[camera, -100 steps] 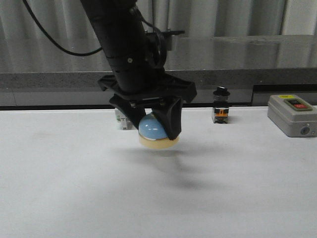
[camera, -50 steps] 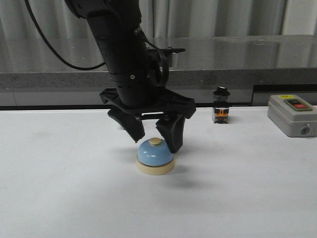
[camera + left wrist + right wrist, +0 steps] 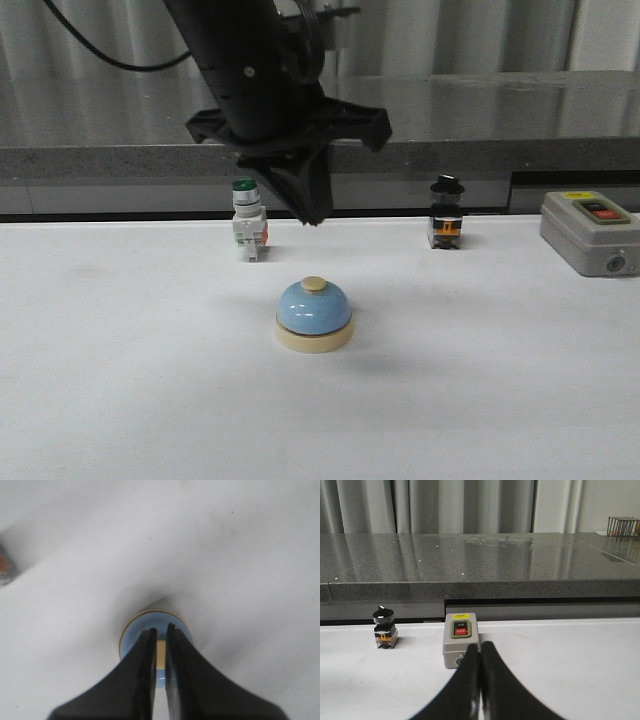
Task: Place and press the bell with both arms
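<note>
Standing alone on the white table (image 3: 120, 400), the bell (image 3: 314, 314) has nothing touching it; the left gripper (image 3: 308, 205) hangs above it, its fingers drawn nearly together with only a slit between. Behind sit a green-capped switch (image 3: 248, 232), a black-knobbed switch (image 3: 445, 212) and a grey box (image 3: 588, 232). The right gripper (image 3: 479, 652), fingers pressed together, faces that box.

The bell (image 3: 314, 312) at frame centre has a glossy light-blue dome that looks like enamelled metal, on a matt cream base. The desk (image 3: 130, 400) is smooth matt white. Behind it, the counter (image 3: 500, 105) is polished grey speckled stone, reflective. The left claw (image 3: 305, 195), upper centre, looks like matt black plastic.
</note>
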Controlling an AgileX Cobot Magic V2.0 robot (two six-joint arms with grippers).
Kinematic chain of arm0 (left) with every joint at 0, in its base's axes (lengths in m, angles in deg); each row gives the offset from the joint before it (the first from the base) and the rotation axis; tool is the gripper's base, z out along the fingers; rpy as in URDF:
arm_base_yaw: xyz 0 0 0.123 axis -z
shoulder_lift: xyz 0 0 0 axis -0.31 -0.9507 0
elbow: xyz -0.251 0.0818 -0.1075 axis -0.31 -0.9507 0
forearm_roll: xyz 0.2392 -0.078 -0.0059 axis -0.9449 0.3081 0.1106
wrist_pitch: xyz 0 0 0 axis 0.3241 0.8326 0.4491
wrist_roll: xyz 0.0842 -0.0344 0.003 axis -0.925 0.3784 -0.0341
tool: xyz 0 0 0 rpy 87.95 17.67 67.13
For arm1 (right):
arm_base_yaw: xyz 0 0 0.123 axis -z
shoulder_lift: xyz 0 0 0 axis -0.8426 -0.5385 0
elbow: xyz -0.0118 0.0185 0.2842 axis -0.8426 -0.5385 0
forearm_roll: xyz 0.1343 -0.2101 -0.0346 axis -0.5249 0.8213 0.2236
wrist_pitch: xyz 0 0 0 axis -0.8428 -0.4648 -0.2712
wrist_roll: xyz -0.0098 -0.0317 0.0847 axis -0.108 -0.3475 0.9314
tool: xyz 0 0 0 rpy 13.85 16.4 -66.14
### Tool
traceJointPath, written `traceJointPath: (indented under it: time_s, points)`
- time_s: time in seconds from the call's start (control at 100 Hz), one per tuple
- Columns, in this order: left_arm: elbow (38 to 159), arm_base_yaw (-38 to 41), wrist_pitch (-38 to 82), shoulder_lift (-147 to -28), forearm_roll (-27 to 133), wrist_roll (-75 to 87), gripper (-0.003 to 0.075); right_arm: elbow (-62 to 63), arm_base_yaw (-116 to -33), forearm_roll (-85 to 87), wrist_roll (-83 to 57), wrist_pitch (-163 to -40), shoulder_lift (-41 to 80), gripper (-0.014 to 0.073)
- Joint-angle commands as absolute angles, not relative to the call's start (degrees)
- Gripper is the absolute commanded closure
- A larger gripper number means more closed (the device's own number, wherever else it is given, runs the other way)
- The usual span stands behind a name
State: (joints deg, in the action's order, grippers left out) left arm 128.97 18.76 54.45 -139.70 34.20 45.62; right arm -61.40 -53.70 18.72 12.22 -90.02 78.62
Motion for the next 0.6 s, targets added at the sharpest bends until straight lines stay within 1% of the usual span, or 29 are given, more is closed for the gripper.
traceJointPath:
  time_s: [0.0,0.11,0.28,0.59]
  points:
    - [130.72,17.03,53.48,-134.31,34.84,46.75,0.0741,-60.53,-53.78,19.38,12.21,-84.82,79.48,0.0654]
    - [130.72,14.5,54.89,-131.51,34.84,46.75,0.0741,-60.53,-53.78,19.38,12.21,-84.82,79.48,0.0654]
    - [129.58,8.43,55.01,-127.01,34.84,46.75,0.0741,-60.53,-53.78,19.38,12.21,-84.82,79.48,0.0654]
    - [120.12,-3.93,52.88,-116.45,34.84,46.75,0.0741,-60.53,-53.78,19.38,12.21,-84.82,79.48,0.0654]
